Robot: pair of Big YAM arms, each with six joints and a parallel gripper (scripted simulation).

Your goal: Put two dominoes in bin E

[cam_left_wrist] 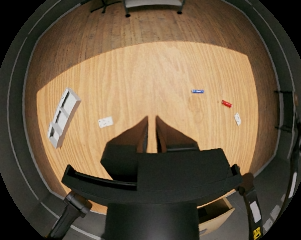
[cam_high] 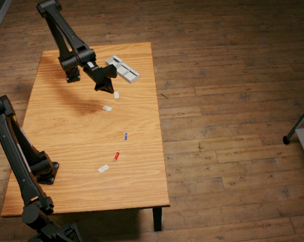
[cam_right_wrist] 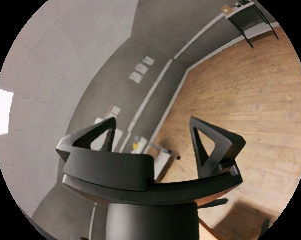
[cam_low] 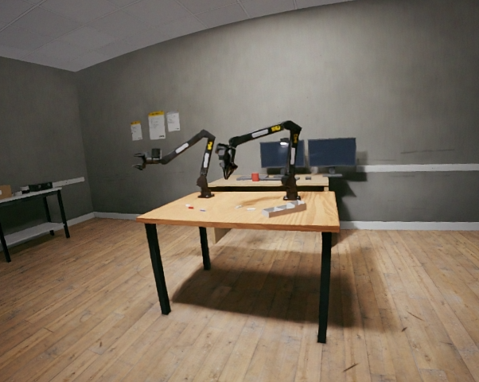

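Three white dominoes lie on the wooden table: one (cam_high: pixel 116 95) near the bin, one (cam_high: pixel 107 108) a little closer to the middle, and one (cam_high: pixel 103 168) toward the near end. The grey bin (cam_high: pixel 122 69) with several compartments stands flat at the far right of the table; I cannot read its letters. My left gripper (cam_high: pixel 105 88) hangs well above the table beside the first domino, shut and empty; its wrist view (cam_left_wrist: pixel 152 120) shows the fingers almost together, one domino (cam_left_wrist: pixel 106 122) to their left. My right gripper (cam_low: pixel 138 161) is open and empty, raised beyond the table's edge.
A small blue piece (cam_high: pixel 125 136) and a small red piece (cam_high: pixel 116 156) lie between the dominoes along the table's right half. The arm bases stand at the table's left side (cam_high: pixel 72 75) (cam_high: pixel 46 174). A second desk with monitors (cam_low: pixel 309 153) stands behind.
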